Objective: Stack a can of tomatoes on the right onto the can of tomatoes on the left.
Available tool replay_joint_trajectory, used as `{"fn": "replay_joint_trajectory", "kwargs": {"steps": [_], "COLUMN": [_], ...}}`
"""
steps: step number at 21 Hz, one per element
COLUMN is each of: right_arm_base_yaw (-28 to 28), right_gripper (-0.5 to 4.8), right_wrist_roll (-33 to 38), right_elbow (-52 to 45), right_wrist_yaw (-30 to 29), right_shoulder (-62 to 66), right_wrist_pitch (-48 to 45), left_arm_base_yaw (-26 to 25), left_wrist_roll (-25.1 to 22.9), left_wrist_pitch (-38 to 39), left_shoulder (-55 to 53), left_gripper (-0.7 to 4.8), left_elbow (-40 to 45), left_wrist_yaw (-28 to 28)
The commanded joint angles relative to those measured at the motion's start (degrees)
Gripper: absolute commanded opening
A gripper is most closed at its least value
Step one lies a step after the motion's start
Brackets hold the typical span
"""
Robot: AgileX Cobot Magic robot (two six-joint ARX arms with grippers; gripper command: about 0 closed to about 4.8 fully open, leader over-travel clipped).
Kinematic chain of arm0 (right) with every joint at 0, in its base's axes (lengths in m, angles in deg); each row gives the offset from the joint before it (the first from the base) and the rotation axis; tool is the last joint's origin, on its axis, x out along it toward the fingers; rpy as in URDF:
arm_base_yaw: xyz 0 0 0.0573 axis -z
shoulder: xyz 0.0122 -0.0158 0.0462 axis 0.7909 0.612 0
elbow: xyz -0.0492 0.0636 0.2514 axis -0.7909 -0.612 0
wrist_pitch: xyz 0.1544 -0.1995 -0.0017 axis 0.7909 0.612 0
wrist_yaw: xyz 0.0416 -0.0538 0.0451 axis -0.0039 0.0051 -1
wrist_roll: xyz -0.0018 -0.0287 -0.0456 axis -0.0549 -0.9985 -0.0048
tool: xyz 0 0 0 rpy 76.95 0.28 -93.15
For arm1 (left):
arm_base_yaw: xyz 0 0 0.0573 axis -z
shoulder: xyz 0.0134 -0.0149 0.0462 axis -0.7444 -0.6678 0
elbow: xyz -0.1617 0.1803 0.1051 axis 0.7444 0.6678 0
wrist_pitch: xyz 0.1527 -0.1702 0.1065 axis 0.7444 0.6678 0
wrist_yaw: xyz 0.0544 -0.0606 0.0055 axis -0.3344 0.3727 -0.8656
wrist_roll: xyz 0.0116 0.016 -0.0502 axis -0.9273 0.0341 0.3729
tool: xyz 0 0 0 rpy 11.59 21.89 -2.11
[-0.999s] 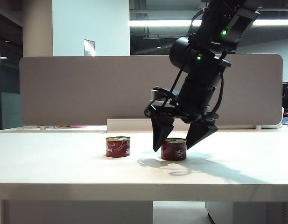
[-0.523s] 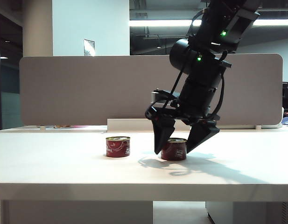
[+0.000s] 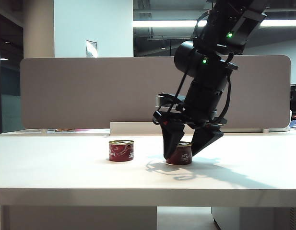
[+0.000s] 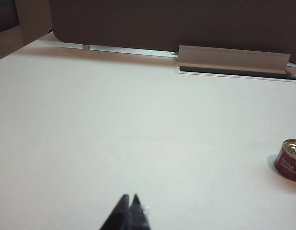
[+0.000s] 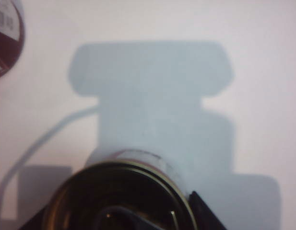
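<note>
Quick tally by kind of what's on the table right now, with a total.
Tomato cans: 2, the left can standing free and the right can between the right end effector's fingers.
End effectors over the table: 2, counting the left end effector.
Total: 4

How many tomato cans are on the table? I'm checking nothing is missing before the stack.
2. The left can stands alone on the table; the right can stands between the fingers of the right claw, which is lowered around it. None appear hidden.
</note>
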Motion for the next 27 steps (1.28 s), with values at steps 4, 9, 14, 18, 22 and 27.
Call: {"fn": "replay_joint_trajectory", "kwargs": {"steps": [4, 9, 14, 18, 22, 27], "right_arm_base_yaw": [-0.07, -0.07, -1.81, -4.37, -6.78, -9.05], "right_gripper": [1.98, 1.98, 1.98, 1.98, 1.98, 1.98], "right_wrist_roll": [-0.07, -0.28, -3.06, -3.52, -5.73, -6.21], "right_elbow": [0.31, 1.27, 7.63, 11.76, 14.99, 19.17], "right_wrist_yaw": [0.39, 0.35, 1.55, 2.25, 3.54, 5.92], "right_shoulder": [-0.22, -1.88, -2.95, -2.95, -2.75, -0.83], "right_wrist_pitch": [-0.48, -0.13, 5.11, 5.99, 5.51, 5.62], "left_arm_base_yaw": [-0.07, -0.07, -0.07, -0.07, -0.07, -0.07], "left_wrist_roll": [-0.24, -0.22, -0.22, -0.22, -0.22, -0.22], "left_wrist_pitch": [-0.55, -0.52, -0.55, -0.55, -0.55, -0.52], "left_shoulder": [-0.07, -0.07, -0.07, -0.07, -0.07, -0.07], "left_gripper": [-0.06, -0.06, -0.06, -0.06, -0.06, -0.06], "left_elbow": [-0.17, -0.17, -0.17, -0.17, -0.17, -0.17], "left_wrist_yaw": [-0.04, -0.02, -0.02, -0.02, -0.02, -0.02]}}
